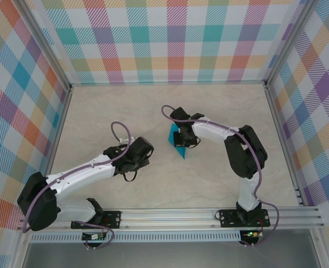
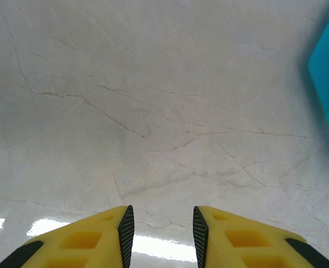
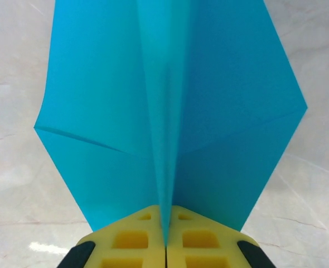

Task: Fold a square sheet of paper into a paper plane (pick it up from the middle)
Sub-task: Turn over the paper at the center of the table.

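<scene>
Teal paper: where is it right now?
Near centre in the top view, the teal paper is pinched at its crease by the right end effector, with the left end effector apart on its left.

A robotics lab test cell. A left arm and a right arm are bolted side by side to a slotted aluminium rail at the near edge of a marble-look tabletop. Purple cables loop along both arms, and bare aluminium posts frame the cell, with printed pastel-check panels serving as its walls on three sides
</scene>
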{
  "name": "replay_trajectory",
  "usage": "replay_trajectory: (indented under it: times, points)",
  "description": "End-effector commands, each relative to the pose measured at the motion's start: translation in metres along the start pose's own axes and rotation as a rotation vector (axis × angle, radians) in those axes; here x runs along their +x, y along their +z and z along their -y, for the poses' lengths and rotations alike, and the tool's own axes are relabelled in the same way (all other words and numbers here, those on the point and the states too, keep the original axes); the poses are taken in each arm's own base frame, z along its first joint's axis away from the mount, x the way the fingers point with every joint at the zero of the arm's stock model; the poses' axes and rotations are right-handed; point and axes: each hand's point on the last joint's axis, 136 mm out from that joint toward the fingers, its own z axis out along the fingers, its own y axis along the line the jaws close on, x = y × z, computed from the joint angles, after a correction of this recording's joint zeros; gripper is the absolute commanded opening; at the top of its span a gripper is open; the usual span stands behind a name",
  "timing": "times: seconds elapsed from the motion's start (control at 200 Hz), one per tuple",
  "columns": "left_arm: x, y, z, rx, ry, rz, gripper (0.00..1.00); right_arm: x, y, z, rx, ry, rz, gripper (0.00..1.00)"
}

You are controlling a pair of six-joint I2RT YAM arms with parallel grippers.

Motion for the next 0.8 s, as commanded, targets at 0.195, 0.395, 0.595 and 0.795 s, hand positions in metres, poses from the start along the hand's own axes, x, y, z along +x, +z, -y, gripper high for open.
replay_trajectory:
  times: [0.195,0.395,0.595,0.795]
  points:
    - [-0.006,-0.002,-0.012,-0.013,-0.043,0.031,0.36,0.016,0.015,0.01,0.083,0.033,-0.059,0.18]
    - [-0.003,0.003,-0.009,-0.007,-0.046,0.016,0.36,0.02,0.017,0.014,0.085,0.054,-0.059,0.22]
    - [-0.002,0.005,-0.004,-0.002,-0.039,0.001,0.36,0.024,0.02,0.01,0.035,0.07,-0.058,0.24]
    - [0.0,0.007,-0.003,-0.002,-0.038,-0.005,0.36,0.047,0.045,0.02,0.076,0.087,-0.141,0.26]
